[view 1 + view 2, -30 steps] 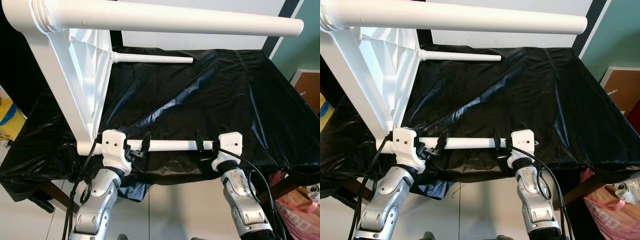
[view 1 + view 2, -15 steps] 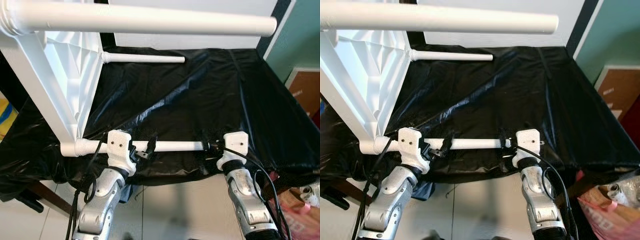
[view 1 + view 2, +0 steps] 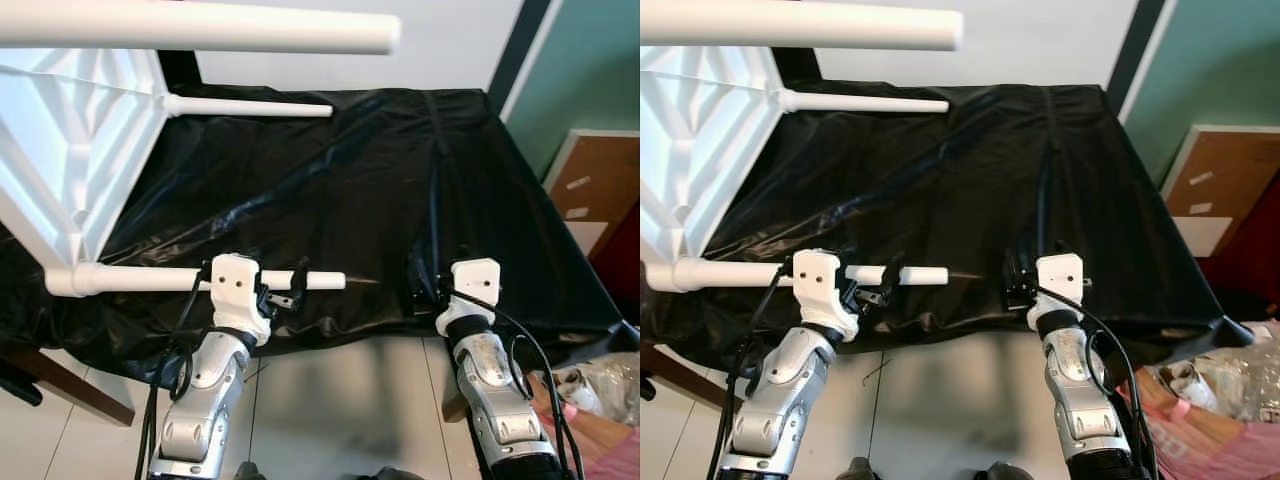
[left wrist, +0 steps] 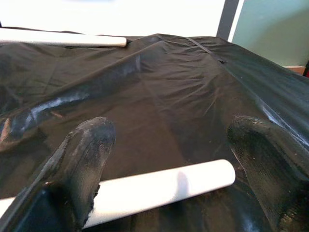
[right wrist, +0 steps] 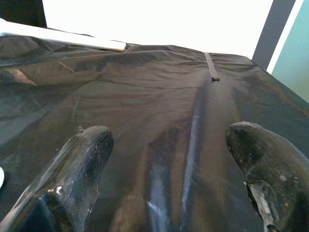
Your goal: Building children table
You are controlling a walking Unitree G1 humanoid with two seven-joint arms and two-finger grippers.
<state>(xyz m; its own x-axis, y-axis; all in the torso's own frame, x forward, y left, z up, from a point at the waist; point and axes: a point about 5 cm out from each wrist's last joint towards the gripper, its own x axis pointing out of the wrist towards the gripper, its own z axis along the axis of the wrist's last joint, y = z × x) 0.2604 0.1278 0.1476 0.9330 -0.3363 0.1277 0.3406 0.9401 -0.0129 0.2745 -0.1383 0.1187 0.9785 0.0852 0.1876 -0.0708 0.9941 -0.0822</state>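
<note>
Slippage is the chief risk judged here: the near leg [image 3: 150,279] is not held, so a jolt or a push of the wrist could make the whole table slide where it rests on its side on the black sheet [image 3: 380,190].

The left gripper [image 3: 283,291] is seen spread wide, its fingers [image 4: 82,159] both reaching across over the near leg; one finger appears to touch it, the other stands apart, and nothing is squeezed. The right gripper [image 3: 425,287] is likewise held wide apart and empty, poised over bare sheet, well beyond the leg's free end.

The table top [image 3: 70,150] is turned on edge, out past the left gripper's outer side, with its ribbed underside facing the grippers. The near leg's long axis is laid crosswise under the left gripper's fingers, its socket end fixed at the table top's corner and its free end pointing toward the right gripper. A second leg [image 3: 250,105] lies parallel, far ahead of the fingertips, and a third [image 3: 200,28] is carried high above.
</note>
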